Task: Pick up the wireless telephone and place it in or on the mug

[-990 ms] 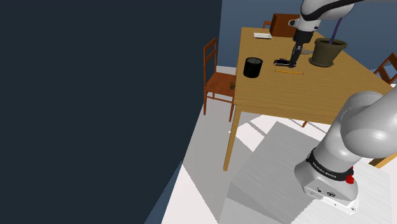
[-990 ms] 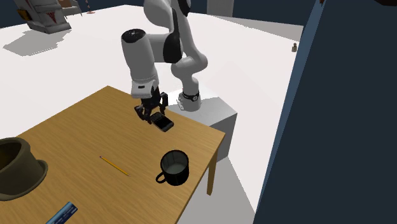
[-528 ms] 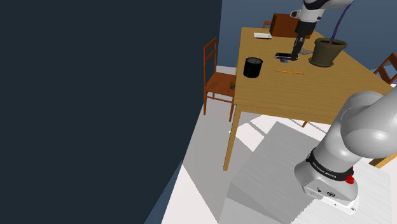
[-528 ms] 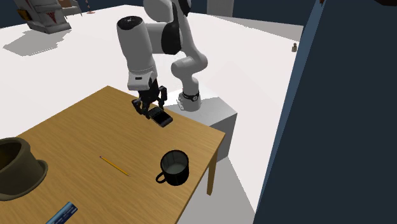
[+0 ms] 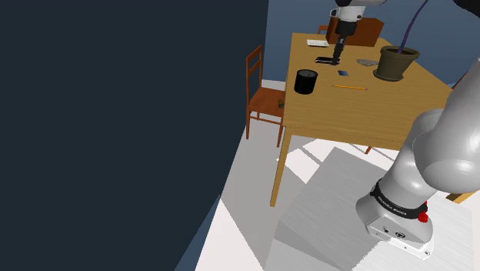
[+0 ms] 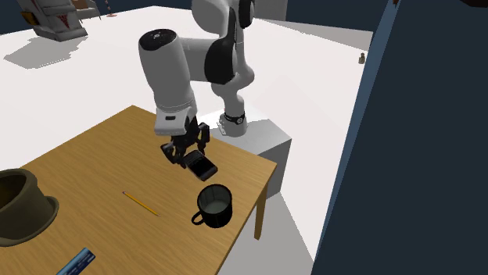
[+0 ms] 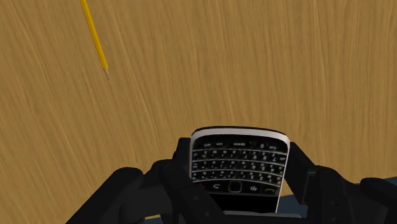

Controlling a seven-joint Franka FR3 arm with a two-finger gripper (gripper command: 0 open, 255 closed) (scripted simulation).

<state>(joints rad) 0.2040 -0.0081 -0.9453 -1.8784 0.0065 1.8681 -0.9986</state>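
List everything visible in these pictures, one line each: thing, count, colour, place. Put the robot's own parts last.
table: one, brown wood, under the other things.
mug: one, black, near the table's corner.
phone: one, black with keypad, held above the table, close to the mug.
pencil: one, yellow, lying on the table.
pot: one, olive-brown, on the table.
chairs: several, brown, around the table.
stand: one, grey, beside the table.
arm: one, white, on the stand.
gripper: one, black, shut on the phone.
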